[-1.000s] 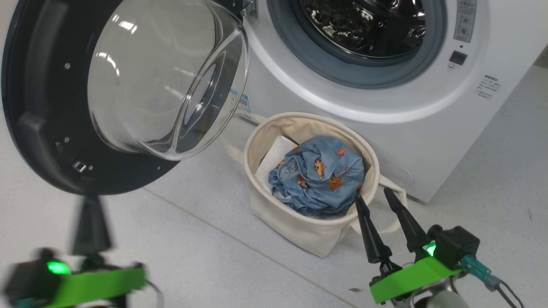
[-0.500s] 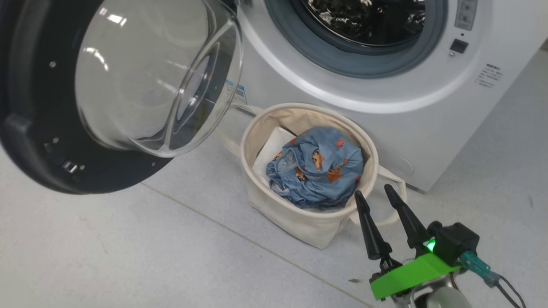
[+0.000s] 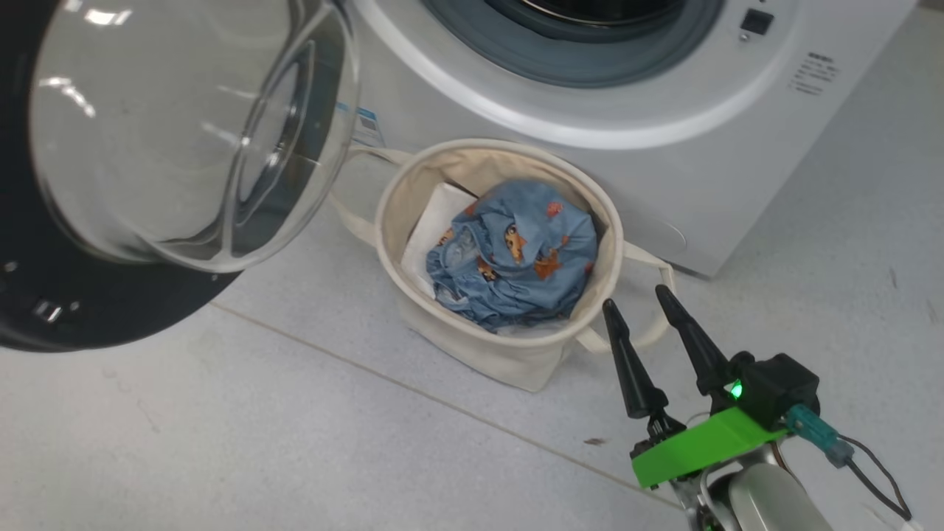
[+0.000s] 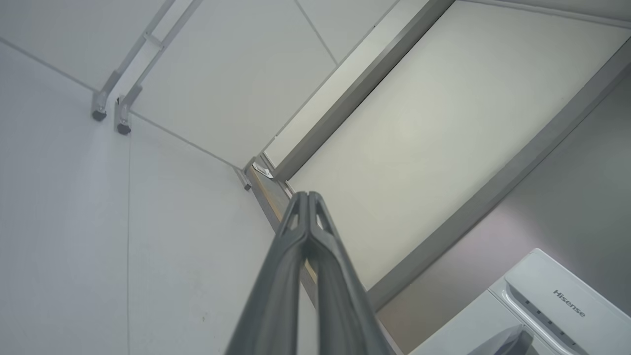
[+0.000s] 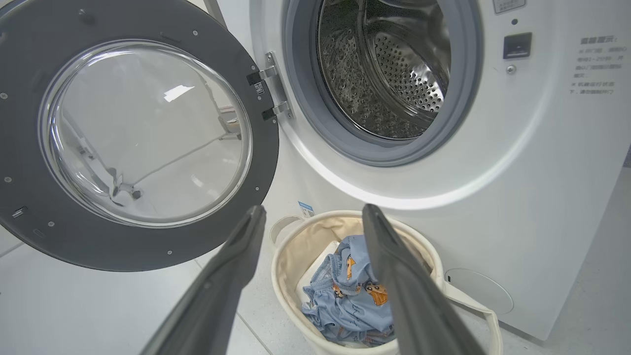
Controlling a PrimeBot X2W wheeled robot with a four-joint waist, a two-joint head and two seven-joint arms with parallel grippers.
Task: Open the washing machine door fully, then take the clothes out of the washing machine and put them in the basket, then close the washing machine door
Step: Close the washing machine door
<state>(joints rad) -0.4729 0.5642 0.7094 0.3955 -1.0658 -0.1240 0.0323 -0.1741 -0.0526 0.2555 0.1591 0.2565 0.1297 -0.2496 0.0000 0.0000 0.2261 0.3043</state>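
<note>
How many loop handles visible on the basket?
2. One handle on the basket's side toward the washing machine door; the other handle beside the right gripper.

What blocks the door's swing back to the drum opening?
Nothing clearly. The basket, holding the clothes, stands under the arc of the washing machine door; its rim looks lower than the door, though clearance is uncertain.

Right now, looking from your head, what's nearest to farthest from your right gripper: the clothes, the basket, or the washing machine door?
From the right gripper:
1. basket, just ahead, its rim and handle close by.
2. clothes, inside the basket, a little further.
3. washing machine door, far off to the left.
</note>
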